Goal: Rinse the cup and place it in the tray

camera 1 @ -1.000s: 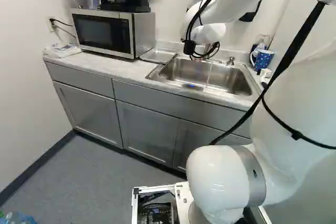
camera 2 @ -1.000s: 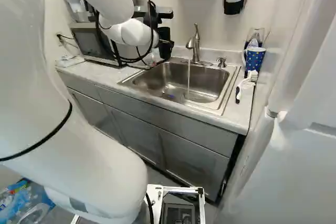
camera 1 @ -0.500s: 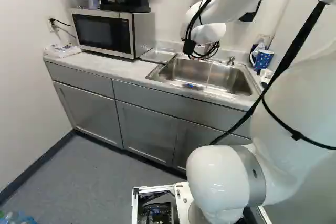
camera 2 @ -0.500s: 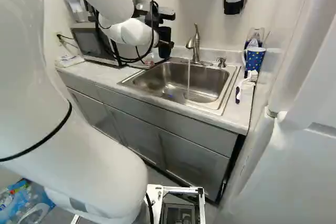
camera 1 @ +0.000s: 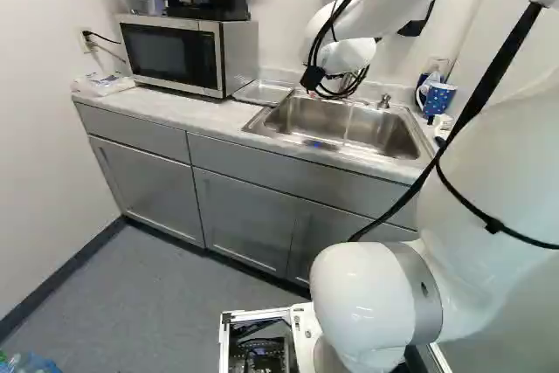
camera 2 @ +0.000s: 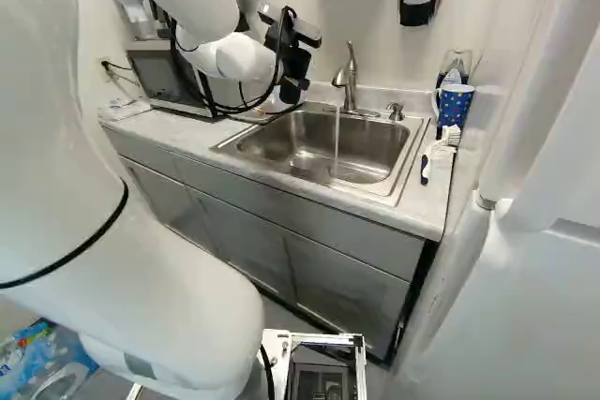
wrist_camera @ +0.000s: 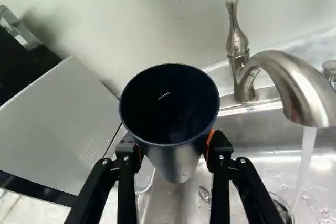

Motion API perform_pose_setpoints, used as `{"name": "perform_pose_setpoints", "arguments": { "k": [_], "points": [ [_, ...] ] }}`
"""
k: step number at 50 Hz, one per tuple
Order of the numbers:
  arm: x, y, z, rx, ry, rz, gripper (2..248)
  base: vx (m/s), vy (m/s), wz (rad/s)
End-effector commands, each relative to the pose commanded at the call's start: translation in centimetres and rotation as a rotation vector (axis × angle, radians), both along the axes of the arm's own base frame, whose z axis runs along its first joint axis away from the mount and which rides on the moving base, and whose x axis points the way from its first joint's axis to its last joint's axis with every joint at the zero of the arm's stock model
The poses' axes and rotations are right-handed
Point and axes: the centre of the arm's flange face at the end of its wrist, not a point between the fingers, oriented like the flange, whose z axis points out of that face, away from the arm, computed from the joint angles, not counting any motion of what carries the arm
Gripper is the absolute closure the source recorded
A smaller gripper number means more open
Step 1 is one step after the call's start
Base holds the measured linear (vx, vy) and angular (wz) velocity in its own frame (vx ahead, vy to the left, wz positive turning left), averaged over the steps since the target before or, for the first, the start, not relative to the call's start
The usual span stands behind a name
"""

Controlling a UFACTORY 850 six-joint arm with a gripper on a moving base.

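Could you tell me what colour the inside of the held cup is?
The cup is dark blue inside; the wrist view shows it best.

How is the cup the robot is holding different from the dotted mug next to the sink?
The cup is gripped in the hand, while the mug stands on the counter beside the sink.
The cup looks plain, dark inside and silvery lower down outside; the mug is blue with pale dots.
The mug has a handle; none shows on the cup.
Both are near the sink.
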Motion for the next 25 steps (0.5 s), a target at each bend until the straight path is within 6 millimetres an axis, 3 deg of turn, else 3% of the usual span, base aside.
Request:
{"name": "perform_pose_setpoints", "arguments": {
  "k": [25],
  "points": [
    [0.00, 0.00, 0.00, 0.248, -0.029, -0.080, 124, 0.000, 0.000, 0.000]
  ]
}}
